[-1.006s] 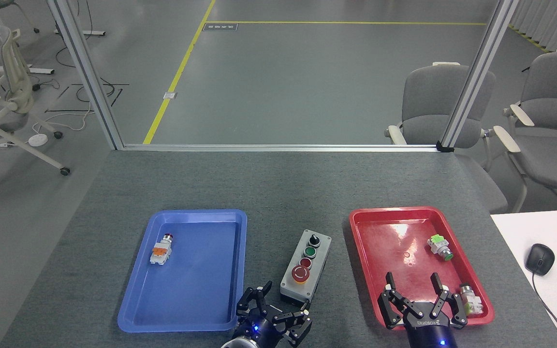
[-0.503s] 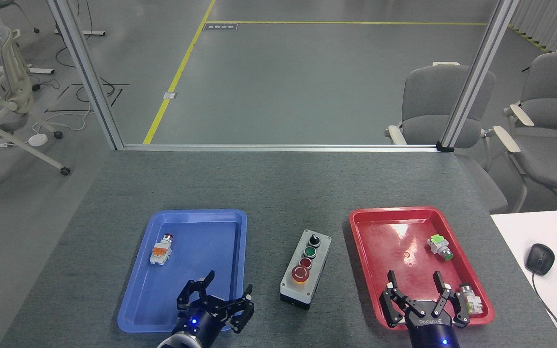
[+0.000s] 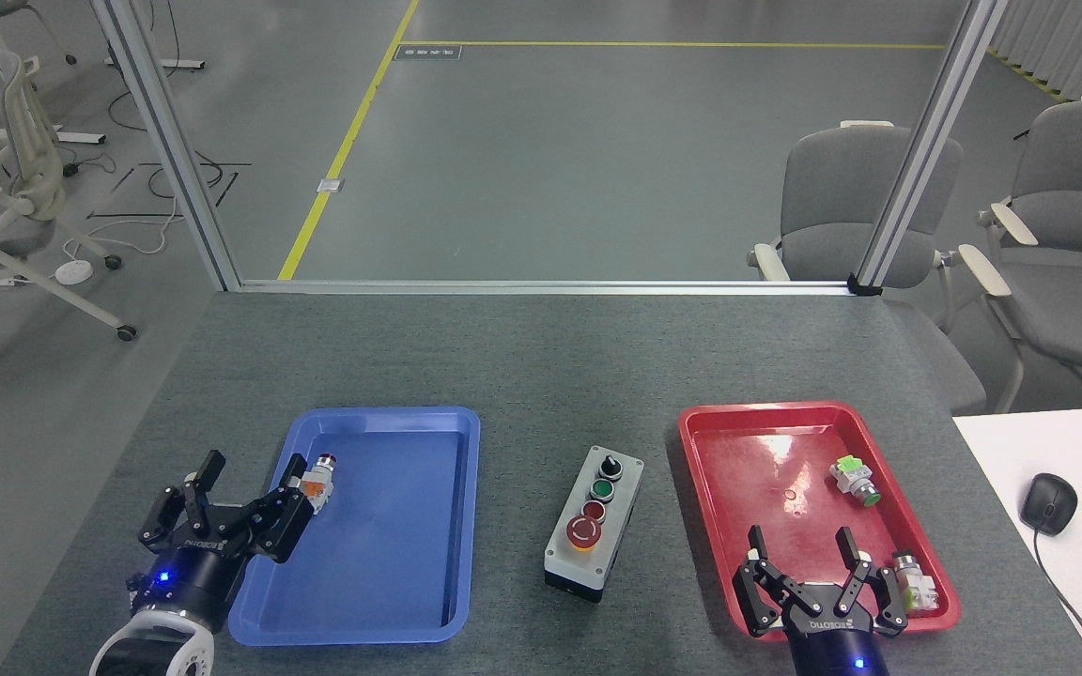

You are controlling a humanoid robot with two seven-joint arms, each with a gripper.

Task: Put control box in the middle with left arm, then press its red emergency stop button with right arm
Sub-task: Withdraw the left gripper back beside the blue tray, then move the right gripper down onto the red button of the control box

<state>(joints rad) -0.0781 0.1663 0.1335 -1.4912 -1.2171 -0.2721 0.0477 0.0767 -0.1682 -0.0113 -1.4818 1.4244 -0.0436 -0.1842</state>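
Control box, an elongated light-grey rectangular unit on a black base, is seen in the head view standing on the bare grey speckled tabletop between the blue plastic tray at its 9 o'clock and the red plastic tray at its 3 o'clock, touched by neither gripper. Placement is judged done; the press is in hand. The black multi-fingered right gripper is held spread and empty over the red tray's near end, and must be carried toward 9 o'clock and lowered onto the large red mushroom-head emergency stop button. The black multi-fingered left gripper, open and empty, has withdrawn from beside the box to the blue tray's left edge, near a small white-and-orange loose switch; the box has stayed put.
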